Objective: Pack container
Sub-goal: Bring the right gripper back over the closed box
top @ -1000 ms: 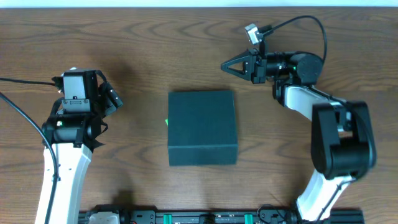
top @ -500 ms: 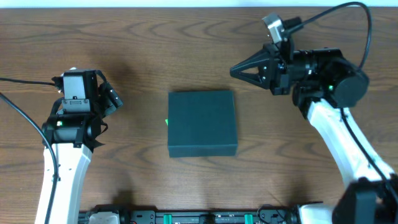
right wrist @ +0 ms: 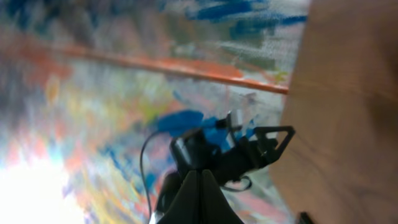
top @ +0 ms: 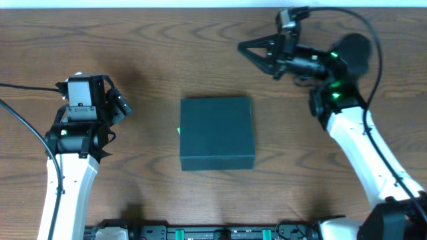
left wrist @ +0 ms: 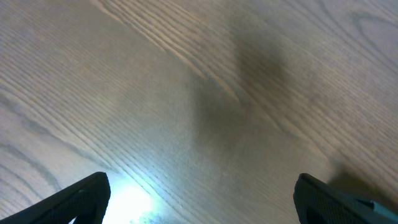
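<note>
Container (top: 217, 137) flat on the table (top: 167, 47), lid shut, with nothing to pack in sight. Left gripper (top: 122, 103) well apart to container's left, fingers spread wide over bare wood, holding nothing. Right gripper (top: 244, 48) beyond container's far right corner, pointing leftward, fingers pressed together on nothing.

Judging by the matte cardboard: probably light, stiff in the walls yet easy to dent at corners, not slippery. Far too broad to span with one pair of fingers. Best taken by the lid's free edge, thin lip pinched and swung up, other gripper steadying a side wall against sliding. Hinge side not readable from above. Small green mark (top: 179, 131) at container's left edge, perhaps a tab; cannot tell. Likely first step: opening the lid.
</note>
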{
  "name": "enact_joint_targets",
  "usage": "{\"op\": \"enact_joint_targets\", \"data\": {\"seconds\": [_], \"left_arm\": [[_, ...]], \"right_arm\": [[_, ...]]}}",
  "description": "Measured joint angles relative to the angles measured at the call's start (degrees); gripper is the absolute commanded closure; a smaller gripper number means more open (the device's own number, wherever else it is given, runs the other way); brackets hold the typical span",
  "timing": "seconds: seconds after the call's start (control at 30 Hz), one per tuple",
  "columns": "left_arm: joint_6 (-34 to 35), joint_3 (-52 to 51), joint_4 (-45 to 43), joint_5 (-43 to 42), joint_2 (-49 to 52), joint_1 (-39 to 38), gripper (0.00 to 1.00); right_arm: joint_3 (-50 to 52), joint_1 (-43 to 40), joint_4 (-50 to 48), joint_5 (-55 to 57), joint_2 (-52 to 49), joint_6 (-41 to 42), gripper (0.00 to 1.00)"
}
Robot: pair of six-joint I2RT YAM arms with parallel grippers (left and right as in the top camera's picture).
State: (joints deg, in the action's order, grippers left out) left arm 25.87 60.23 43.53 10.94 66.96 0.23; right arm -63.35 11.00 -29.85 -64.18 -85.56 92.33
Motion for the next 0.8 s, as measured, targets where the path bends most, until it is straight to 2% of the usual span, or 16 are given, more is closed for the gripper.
{"op": "enact_joint_targets", "data": {"seconds": [0.13, 0.37, 0.5, 0.63, 0.8], "left_arm": [[0.0, 0.0, 0.0, 0.0, 0.0, 0.0, 0.05], [0.0, 0.0, 0.0, 0.0, 0.0, 0.0, 0.05], [0.0, 0.0, 0.0, 0.0, 0.0, 0.0, 0.05], [0.0, 0.0, 0.0, 0.0, 0.0, 0.0, 0.05], [0.0, 0.0, 0.0, 0.0, 0.0, 0.0, 0.05]], "right_arm": [[-1.1, 5.5, 14.6, 6.8, -0.1, -8.2, 0.98], [-7.1, 18.6, 48.4, 24.1, -0.1, -28.7, 0.98], [-7.6, 26.6, 55.8, 35.3, -0.1, -39.6, 0.98], [-7.8, 33.5, 61.8, 44.0, -0.2, -47.2, 0.98], [-8.0, 39.3, 61.6, 51.1, -2.1, -54.7, 0.98]]}}
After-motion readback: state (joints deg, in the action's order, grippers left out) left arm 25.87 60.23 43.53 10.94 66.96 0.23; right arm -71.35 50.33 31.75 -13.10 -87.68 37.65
